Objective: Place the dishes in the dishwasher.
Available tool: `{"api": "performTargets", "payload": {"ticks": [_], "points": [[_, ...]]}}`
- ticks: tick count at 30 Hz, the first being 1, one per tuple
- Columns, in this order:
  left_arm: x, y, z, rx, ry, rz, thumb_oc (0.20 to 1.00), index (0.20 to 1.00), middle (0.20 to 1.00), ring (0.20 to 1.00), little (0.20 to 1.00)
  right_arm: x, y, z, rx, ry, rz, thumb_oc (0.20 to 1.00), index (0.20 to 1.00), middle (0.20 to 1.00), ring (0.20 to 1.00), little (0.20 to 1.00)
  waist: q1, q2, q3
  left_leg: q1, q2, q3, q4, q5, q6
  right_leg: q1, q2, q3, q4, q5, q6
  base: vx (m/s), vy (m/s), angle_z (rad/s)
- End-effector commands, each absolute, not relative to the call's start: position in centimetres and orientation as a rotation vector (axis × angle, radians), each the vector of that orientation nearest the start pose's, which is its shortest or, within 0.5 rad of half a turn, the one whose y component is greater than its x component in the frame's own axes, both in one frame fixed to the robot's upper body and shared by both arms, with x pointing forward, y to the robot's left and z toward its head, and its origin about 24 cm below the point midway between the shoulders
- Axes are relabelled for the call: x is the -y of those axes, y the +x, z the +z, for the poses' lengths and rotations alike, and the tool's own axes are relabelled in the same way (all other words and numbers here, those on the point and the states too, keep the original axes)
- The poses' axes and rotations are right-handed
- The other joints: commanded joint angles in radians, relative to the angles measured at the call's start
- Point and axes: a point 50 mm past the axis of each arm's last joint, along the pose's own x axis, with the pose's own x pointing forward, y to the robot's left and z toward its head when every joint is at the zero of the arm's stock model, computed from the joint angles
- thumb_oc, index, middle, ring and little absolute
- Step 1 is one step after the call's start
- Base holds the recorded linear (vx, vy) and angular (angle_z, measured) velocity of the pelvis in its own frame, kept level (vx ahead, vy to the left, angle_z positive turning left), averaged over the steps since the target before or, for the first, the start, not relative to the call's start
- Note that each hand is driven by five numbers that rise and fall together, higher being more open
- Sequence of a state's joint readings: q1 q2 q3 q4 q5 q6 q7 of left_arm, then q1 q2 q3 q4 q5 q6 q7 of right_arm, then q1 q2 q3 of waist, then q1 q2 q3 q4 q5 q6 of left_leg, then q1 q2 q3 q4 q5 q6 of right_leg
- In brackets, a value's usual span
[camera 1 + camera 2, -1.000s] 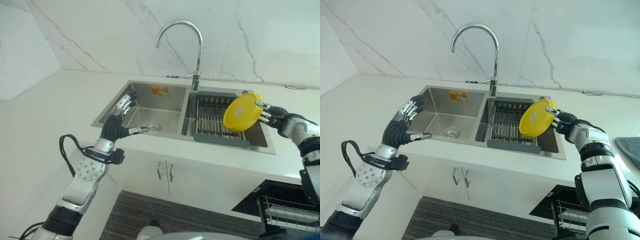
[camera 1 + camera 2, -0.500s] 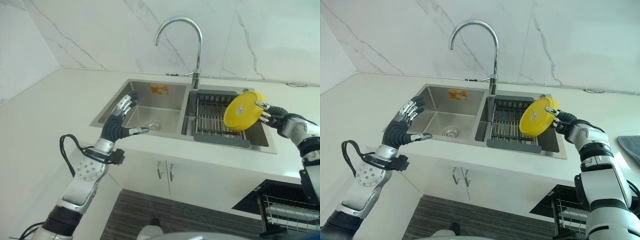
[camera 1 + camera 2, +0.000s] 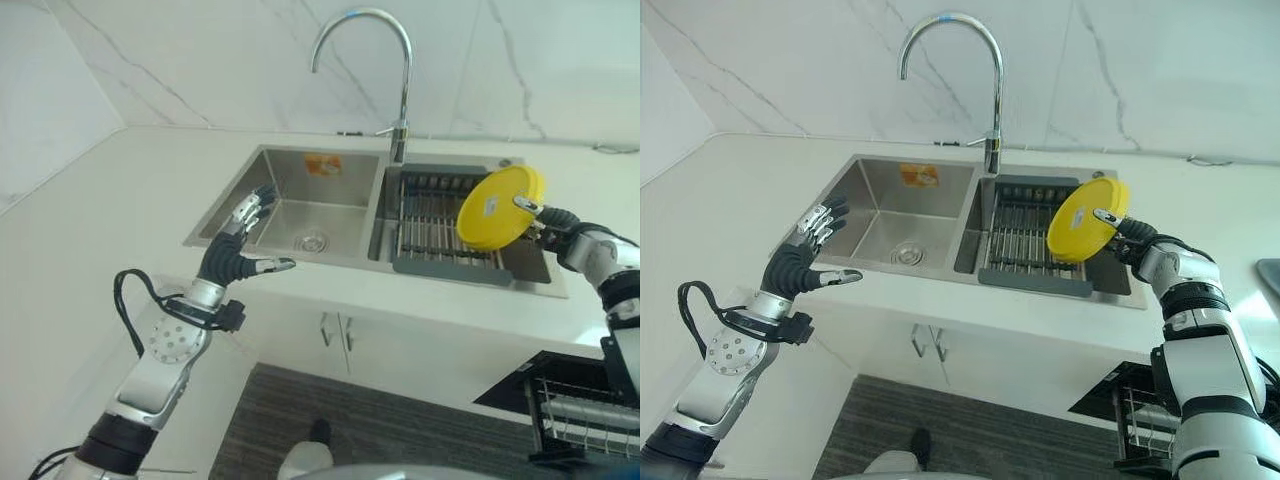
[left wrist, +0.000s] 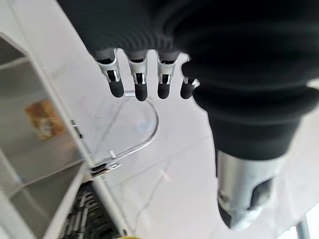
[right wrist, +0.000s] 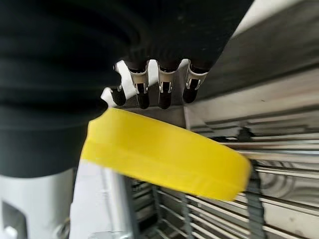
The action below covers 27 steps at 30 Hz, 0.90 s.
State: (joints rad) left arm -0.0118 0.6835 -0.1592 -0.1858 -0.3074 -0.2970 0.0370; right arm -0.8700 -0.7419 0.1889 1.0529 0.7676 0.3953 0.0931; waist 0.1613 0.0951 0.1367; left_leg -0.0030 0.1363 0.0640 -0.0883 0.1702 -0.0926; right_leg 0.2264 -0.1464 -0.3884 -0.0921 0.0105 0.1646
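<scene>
The camera has tipped down since a second ago; the yellow plate (image 3: 1087,220) stays pinched on edge in the right hand (image 3: 1127,236) over the rack (image 3: 1025,240) in the sink's (image 3: 890,215) right basin. The right wrist view shows its rim, apparently between thumb and fingers (image 5: 164,92). Left hand (image 3: 232,256) hovers spread at the sink's near left edge.

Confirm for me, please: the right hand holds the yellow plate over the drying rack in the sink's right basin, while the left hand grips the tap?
Not quite. The left hand grips nothing: the left eye view shows it open, fingers spread, at the front edge of the left basin, well clear of the tap. The rest holds: the right hand holds the yellow plate over the drying rack.
</scene>
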Motion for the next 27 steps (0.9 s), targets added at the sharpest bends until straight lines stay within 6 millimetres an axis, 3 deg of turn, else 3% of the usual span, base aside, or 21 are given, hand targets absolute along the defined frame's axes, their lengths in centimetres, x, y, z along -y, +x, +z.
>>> {"api": "performTargets", "payload": {"ticks": [1,10,11,12,13,20,27], "points": [[-19.9,24.8,16.3,0.566,0.32,-0.264,1.0,1.0,1.0,1.0,1.0,32.0,37.9,18.9,-0.216,0.109,-0.209,1.0,1.0,1.0,1.0,1.0,0.042,-0.042,0.045,0.082,0.024,0.024,0.001,-0.134,-0.044,-0.059,-0.025,-0.014,0.005,-0.02,-0.054,0.0,0.0,0.0],[-20.0,24.8,16.9,0.61,0.313,-0.246,1.0,1.0,1.0,1.0,1.0,31.9,38.2,21.4,-0.134,0.063,-0.205,1.0,1.0,1.0,1.0,1.0,0.035,-0.027,0.085,0.044,0.019,0.014,0.001,-0.127,-0.042,-0.105,-0.032,0.003,0.005,-0.003,-0.053,-0.06,0.004,0.0],[-20.0,24.8,16.9,0.61,0.313,-0.243,1.0,1.0,1.0,1.0,1.0,31.9,38.3,21.8,-0.116,0.037,-0.215,0.925,0.925,0.925,0.925,0.925,0.033,-0.027,0.086,0.041,0.018,0.013,0.001,-0.126,-0.041,-0.109,-0.032,0.007,0.005,-0.001,-0.054,-0.07,0.012,0.01],[-20.0,24.8,16.9,0.61,0.313,-0.241,1.0,1.0,1.0,1.0,1.0,32.1,38.2,22.3,-0.094,0.003,-0.243,0.357,0.357,0.357,0.357,0.357,0.033,-0.028,0.088,0.041,0.018,0.012,0.001,-0.125,-0.041,-0.11,-0.032,0.008,0.005,0.0,-0.054,-0.03,0.021,0.01],[-20.0,24.8,16.9,0.607,0.312,-0.237,1.0,1.0,1.0,1.0,1.0,32.3,38.2,22.9,-0.067,-0.05,-0.275,0.2,0.2,0.2,0.2,0.2,0.031,-0.029,0.086,0.043,0.018,0.013,0.001,-0.125,-0.04,-0.109,-0.032,0.01,0.005,0.001,-0.055,0.0,0.0,0.0],[-19.7,24.5,16.0,0.592,0.299,-0.232,1.0,1.0,1.0,1.0,1.0,32.8,37.8,25.7,0.085,-0.135,-0.436,0.2,0.2,0.2,0.2,0.2,0.026,-0.031,0.074,0.049,0.024,0.021,0.001,-0.122,-0.041,-0.103,-0.029,0.014,0.005,0.005,-0.055,-0.02,0.042,0.02],[-19.7,24.2,15.3,0.572,0.284,-0.226,1.0,1.0,1.0,1.0,1.0,32.8,37.4,25.4,0.17,-0.115,-0.488,0.2,0.2,0.2,0.2,0.2,0.025,-0.034,0.058,0.06,0.025,0.027,0.001,-0.123,-0.041,-0.09,-0.032,0.012,0.005,0.003,-0.053,-0.02,0.036,0.0]]}}
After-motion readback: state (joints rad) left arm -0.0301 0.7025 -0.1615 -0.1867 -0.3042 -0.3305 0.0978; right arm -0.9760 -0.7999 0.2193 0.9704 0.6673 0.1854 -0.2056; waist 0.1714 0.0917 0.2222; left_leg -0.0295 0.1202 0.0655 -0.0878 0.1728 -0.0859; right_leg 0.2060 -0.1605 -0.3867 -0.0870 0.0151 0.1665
